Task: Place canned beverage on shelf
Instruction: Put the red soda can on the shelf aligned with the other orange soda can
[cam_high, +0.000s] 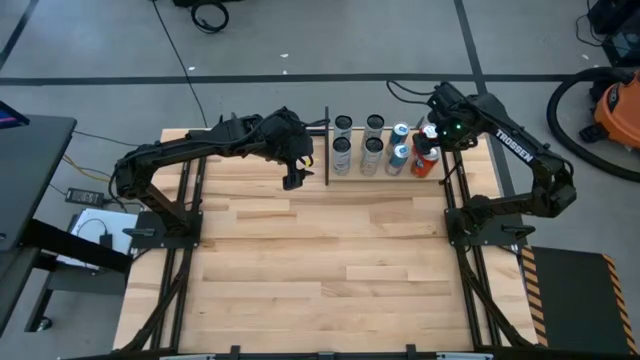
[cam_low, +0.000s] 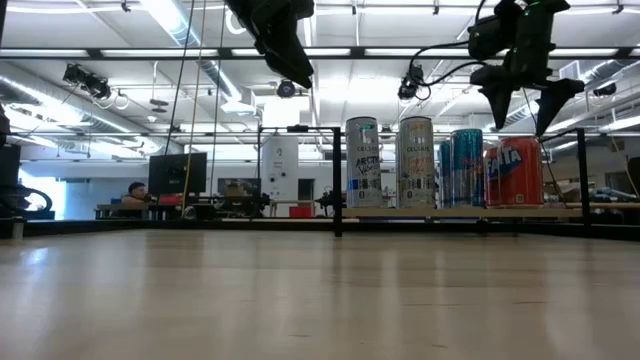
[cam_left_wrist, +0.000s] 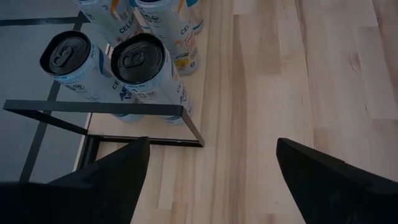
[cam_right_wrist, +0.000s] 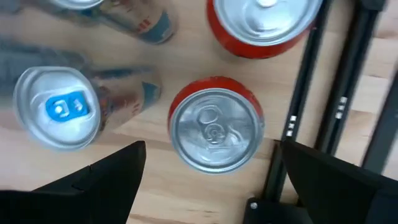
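From where I stand, the shelf (cam_high: 385, 150) sits at the far edge of the desk (cam_high: 330, 250), around twelve to one o'clock on the tabletop, its black rods framing a cluster of cans. Silver cans (cam_high: 343, 145) fill its left half, blue ones stand in the middle, and the red can (cam_high: 425, 162) stands at the right end, close to the frame's rod.

The right end effector (cam_right_wrist: 208, 180) hangs directly over that red can (cam_right_wrist: 214, 127), its fingers spread wide and empty, one to each side of the lid with clear air between. From across the desk the red can (cam_low: 515, 172) stands upright on the shelf with the right end effector (cam_low: 520, 100) above its top, not touching. A second red can (cam_right_wrist: 264, 22) stands just behind it, and a blue-tabbed can (cam_right_wrist: 59, 109) is close beside it.

The left end effector (cam_high: 292, 172) hovers over bare desk just off the shelf's left rod, at about eleven o'clock, also wide and carrying nothing.

My reading is that the can is already placed and released. To do this step well, the right arm should rise straight up, keeping its fingers spread and level, so neither finger clips the lid, the neighbouring cans or the rod beside it. Any sideways drift before clearing the can tops could topple the tight row.
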